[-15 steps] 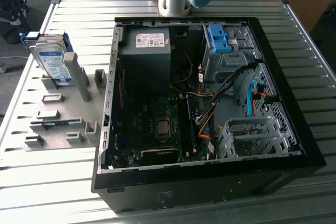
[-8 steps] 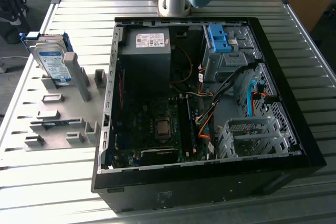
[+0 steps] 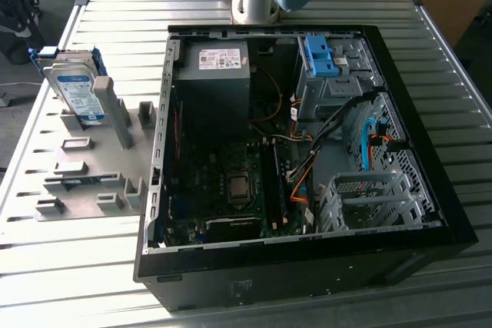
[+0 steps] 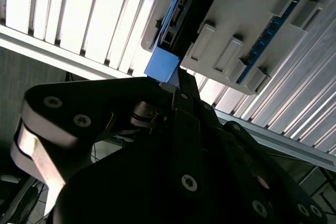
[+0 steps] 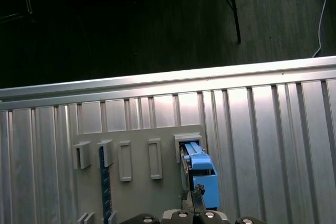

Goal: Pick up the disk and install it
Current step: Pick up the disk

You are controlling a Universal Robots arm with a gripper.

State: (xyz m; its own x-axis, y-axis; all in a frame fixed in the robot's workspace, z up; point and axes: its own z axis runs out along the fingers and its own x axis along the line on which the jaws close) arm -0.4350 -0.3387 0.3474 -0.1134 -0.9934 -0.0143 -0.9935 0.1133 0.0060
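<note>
We log: disk stands on edge in grey holder on tabletop, at the exterior view's left of the open computer case | likely upright so its top edge stays reachable | jaws: released or clenched, we cannot tell

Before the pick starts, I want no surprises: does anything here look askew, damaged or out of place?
Nothing stands out. The disk stands on edge in the grey holder plate, the open computer case sits flat on the slatted table, and its cables lie inside.
</note>
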